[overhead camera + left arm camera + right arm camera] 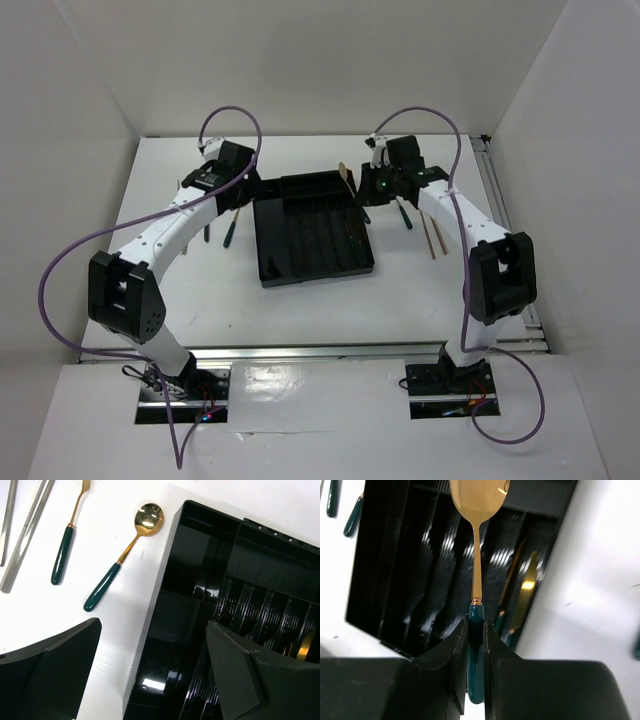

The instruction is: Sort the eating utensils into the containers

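Spoon, gold bowl, green handle: clamped by its handle in the right gripper and held over the black tray, evidently for lowering into a compartment (one seemingly held a knife). Left gripper: fingers apart, empty, near a second spoon.

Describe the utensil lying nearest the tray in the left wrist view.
Find the black rectangular plastic cutlery tray at right in the left wrist view. Just outside its wall, on the white table, lies a gold spoon with a dark green handle. Only it shows a round bowl; the green-handled utensil and silver chopsticks lie further left.
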`<state>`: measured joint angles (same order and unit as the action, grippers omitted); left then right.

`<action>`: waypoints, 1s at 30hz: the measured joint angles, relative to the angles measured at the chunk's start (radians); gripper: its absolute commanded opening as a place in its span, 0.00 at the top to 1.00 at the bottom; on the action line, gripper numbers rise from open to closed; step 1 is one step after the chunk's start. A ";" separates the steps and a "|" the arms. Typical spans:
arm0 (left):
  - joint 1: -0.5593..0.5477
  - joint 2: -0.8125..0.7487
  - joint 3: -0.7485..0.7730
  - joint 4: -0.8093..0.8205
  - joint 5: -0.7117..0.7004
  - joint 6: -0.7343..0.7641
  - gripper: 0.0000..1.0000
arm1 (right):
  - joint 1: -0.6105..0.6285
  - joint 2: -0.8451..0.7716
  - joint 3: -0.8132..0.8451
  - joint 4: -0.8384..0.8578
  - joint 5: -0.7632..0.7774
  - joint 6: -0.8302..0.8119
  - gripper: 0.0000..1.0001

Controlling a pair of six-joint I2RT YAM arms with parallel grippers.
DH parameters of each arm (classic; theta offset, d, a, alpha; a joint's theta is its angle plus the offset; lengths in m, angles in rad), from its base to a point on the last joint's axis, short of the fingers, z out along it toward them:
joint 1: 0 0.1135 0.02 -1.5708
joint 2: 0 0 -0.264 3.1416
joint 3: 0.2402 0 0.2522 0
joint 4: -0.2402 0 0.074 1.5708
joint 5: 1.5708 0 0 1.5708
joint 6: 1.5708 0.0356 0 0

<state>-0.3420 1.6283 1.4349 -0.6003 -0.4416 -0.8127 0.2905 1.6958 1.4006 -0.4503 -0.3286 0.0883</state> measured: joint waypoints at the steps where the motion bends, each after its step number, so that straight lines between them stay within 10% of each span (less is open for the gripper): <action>1: 0.000 0.000 0.000 -0.003 -0.006 -0.003 0.00 | 0.010 0.007 0.002 -0.008 -0.006 0.021 1.00; 30: 0.002 0.000 0.000 -0.028 -0.039 -0.007 0.00 | 0.121 0.095 -0.029 -0.097 0.018 0.350 1.00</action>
<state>-0.3401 1.6283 1.4353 -0.6281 -0.4801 -0.8196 0.4114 1.7908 1.3720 -0.5472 -0.3111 0.4381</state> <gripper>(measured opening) 1.001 0.179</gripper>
